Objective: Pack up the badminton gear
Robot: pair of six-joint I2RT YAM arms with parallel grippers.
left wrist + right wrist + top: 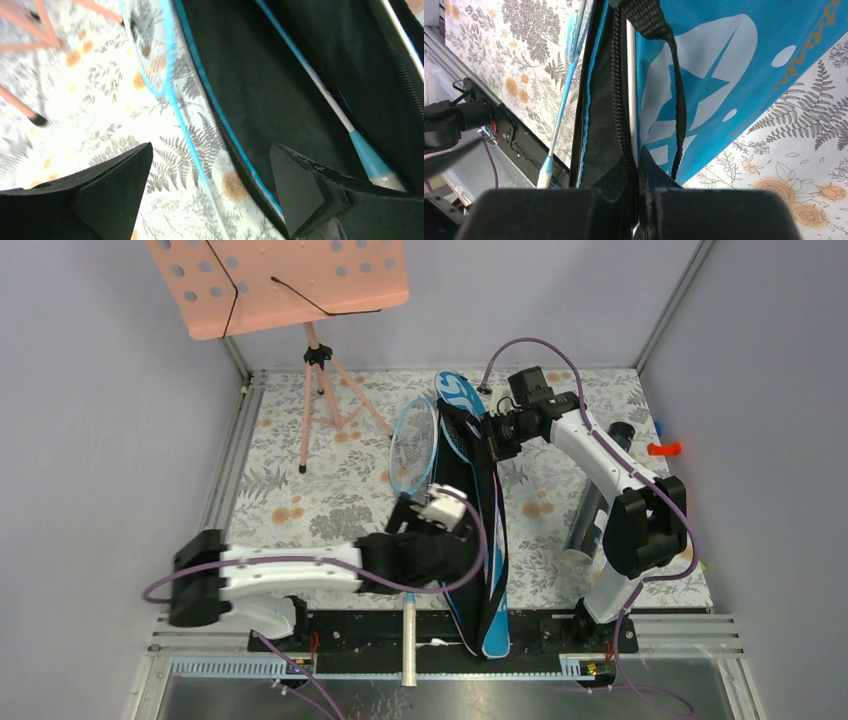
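The blue "SPORT" bag (488, 570) lies open along the table's middle, its black inside (260, 75) showing. One racket's white shaft (330, 102) lies inside it. A second light-blue racket (413, 445) lies on the cloth just left of the bag, its cream handle (408, 645) over the near rail. My left gripper (408, 512) is open and empty above that racket's frame (172, 100), beside the bag's left edge. My right gripper (495, 440) is shut on the bag's zipper edge (624, 125) and holds the flap up. A dark tube (585, 518) lies by the right arm. No shuttlecocks show.
The pink music stand (280, 280) on its tripod (318, 390) stands at the back left. A small dark object (622, 430) and an orange-red one (663, 448) sit at the right wall. The black base rail (350, 635) runs along the near edge.
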